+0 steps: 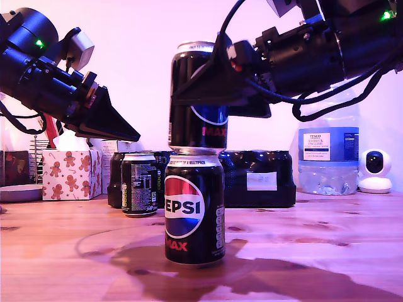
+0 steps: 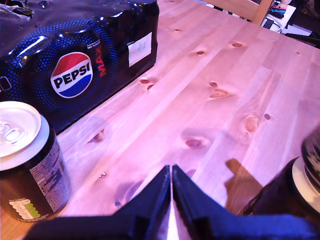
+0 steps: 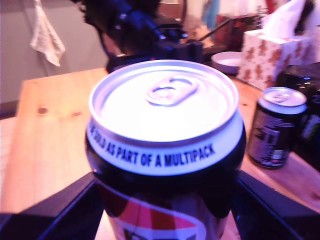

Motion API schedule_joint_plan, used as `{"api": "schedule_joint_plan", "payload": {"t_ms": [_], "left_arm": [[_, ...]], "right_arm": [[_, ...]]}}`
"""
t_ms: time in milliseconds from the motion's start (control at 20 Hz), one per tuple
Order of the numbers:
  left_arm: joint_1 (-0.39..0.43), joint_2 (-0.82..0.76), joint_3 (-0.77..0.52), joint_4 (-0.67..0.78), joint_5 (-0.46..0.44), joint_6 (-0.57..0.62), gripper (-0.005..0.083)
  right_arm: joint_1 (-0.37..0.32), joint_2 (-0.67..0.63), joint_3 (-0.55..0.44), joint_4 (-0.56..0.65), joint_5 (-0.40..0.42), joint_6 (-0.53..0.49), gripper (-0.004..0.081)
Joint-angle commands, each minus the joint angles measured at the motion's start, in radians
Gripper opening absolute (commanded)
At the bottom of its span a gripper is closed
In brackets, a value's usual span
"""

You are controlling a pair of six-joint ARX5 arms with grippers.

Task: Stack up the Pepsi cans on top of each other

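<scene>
Two black Pepsi cans stand stacked in the middle of the wooden table in the exterior view. The upper can rests on the lower can, rim to rim. My second gripper comes in from the exterior view's right and is shut on the upper can, one finger on each side. A third can stands upright behind, toward the exterior view's left. My first gripper hangs shut and empty above the table, between the third can and the stack.
A shrink-wrapped Pepsi multipack lies behind the cans. A gingerbread tissue box stands at the back on the exterior view's left. A large water bottle and a small white camera stand on its right.
</scene>
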Motion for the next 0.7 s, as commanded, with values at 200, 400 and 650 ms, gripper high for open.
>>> {"api": "schedule_joint_plan", "payload": {"t_ms": [200,400,650], "left_arm": [[-0.002,-0.016,-0.027,0.009,0.005,-0.003,-0.0024],[-0.002,-0.016,-0.027,0.014,0.005,-0.003,-0.0024],[-0.002,-0.016,-0.027,0.014,0.013,-0.004,-0.0024]], "right_arm": [[0.021,-0.007,0.019,-0.003,0.005,-0.011,0.0388],[0.021,-0.007,0.019,-0.062,0.055,-0.061,0.0388],[0.026,-0.007,0.019,-0.069,0.055,-0.061,0.0388]]}}
